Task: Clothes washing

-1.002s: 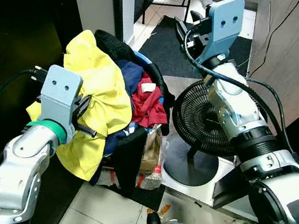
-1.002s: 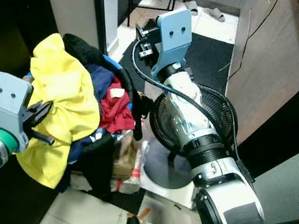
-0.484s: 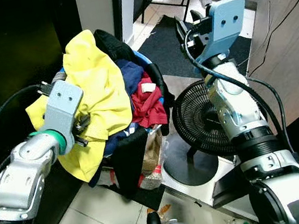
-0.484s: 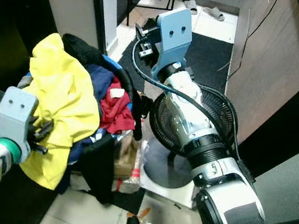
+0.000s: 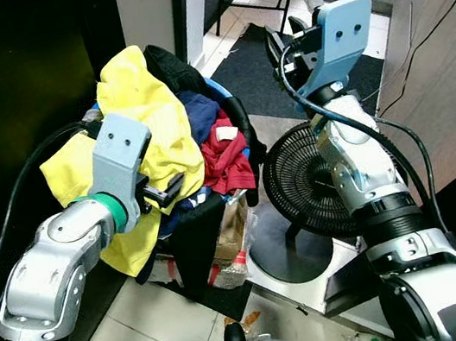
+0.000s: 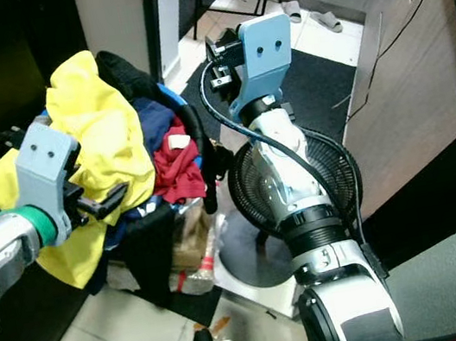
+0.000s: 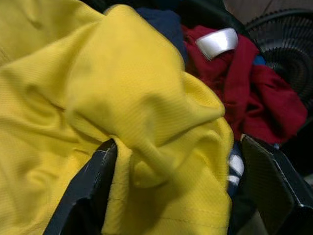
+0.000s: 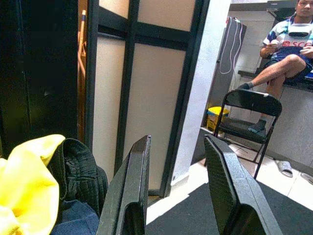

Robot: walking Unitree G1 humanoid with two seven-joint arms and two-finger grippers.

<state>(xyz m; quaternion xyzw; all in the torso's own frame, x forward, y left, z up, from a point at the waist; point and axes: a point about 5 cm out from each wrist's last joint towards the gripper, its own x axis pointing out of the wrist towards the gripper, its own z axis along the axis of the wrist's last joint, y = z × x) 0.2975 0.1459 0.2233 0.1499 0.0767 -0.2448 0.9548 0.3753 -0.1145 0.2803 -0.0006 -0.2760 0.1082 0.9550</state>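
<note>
left gripper [image 5: 164, 192] spreads wide around the yellow shirt [image 5: 150, 122] atop the laundry pile, apparently to grasp it; right gripper [image 8: 178, 188] waits open, empty.

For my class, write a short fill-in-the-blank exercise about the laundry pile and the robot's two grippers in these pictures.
1. The left gripper has its open fingers around a fold of the ______ garment.
2. The white label sits on the ______ garment.
3. The right gripper is raised above the black ______, holding nothing.

Missing words: yellow; red; mat
</note>
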